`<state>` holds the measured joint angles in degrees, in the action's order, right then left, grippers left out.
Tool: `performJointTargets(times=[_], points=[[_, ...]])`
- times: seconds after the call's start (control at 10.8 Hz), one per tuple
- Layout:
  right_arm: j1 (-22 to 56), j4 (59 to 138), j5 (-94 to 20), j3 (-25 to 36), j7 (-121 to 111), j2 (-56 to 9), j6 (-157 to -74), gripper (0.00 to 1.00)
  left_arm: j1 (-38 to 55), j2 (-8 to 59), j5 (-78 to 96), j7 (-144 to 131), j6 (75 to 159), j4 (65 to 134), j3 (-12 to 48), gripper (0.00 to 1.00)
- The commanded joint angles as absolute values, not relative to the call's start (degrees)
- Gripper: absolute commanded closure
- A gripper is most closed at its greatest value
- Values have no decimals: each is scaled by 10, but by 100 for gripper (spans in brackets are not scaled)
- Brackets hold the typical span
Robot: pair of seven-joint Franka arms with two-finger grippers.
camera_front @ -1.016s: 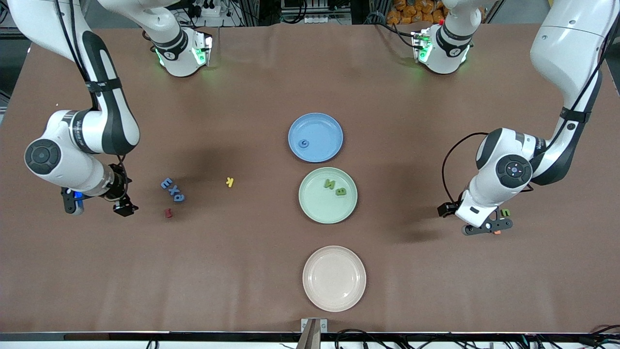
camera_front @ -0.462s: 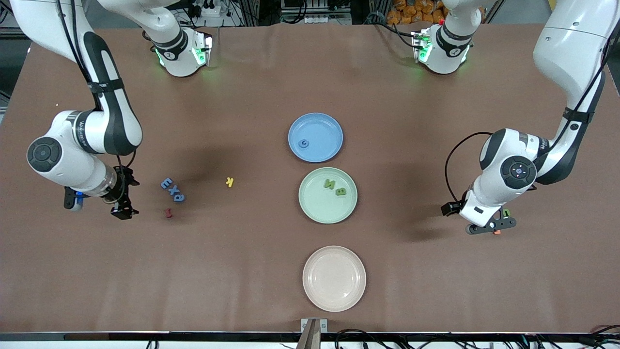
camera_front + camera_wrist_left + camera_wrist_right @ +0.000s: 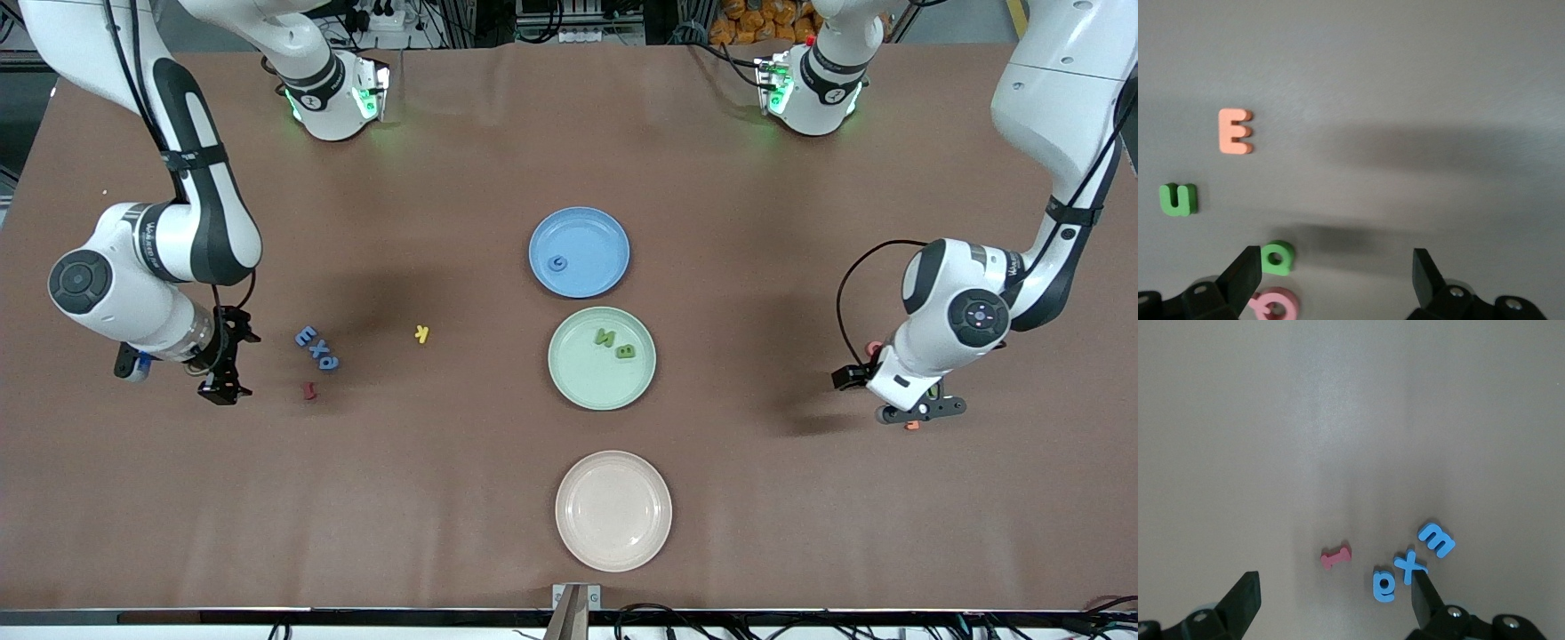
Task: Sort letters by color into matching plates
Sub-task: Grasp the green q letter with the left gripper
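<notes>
In the front view, three plates are sitting in a line down the middle of the brown worktop point(image 3: 444, 178), the blue plate point(image 3: 579, 233) holding one blue letter point(image 3: 557, 262), the green plate point(image 3: 602, 384) two green letters point(image 3: 615, 344) and the cream-pink plate point(image 3: 613, 510) lying nearest the camera, while the yellow letter point(image 3: 422, 333), a slanting row of three blue letters point(image 3: 316, 347) and the dark red letter point(image 3: 308, 389) are lying toward the right arm's end, beside the right claw point(image 3: 220, 382). In the left wrist view, the left claw point(image 3: 1331, 273) is hanging with fingers apart over an orange E point(image 3: 1235, 131), a green u point(image 3: 1179, 199), a green round letter point(image 3: 1277, 257) and a pink letter point(image 3: 1275, 305), all flat on the worktop. In the right wrist view, the right claw point(image 3: 1335, 597) is hovering with fingers apart, gripping nothing, over the dark red piece, whose long axis is running toward the blue row.
</notes>
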<state>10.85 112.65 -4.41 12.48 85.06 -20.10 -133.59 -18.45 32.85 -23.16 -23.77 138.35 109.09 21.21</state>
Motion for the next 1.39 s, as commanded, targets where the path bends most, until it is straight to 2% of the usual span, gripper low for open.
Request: performJointTargets(times=[0.0,0.18,0.55,0.92,1.2,1.29], points=[[106,1134,-49,126,786,-193,-1335,0,-175,316,-116,-100,1397,1107,155,0],[104,1134,-49,126,749,-194,-1326,0,-166,318,-78,-48,1397,1108,133,0],[108,1138,-53,126,792,-197,-1324,0,-160,327,-78,-49,1397,1112,130,0],[117,1135,-127,126,967,-200,-1368,0,-158,340,-92,-48,1398,1110,115,3],[118,1136,-123,126,970,-200,-1354,0,-158,344,-104,-47,1398,1106,114,13],[115,1136,-121,126,936,-200,-1340,0,-158,344,-104,-47,1399,1106,114,20]])
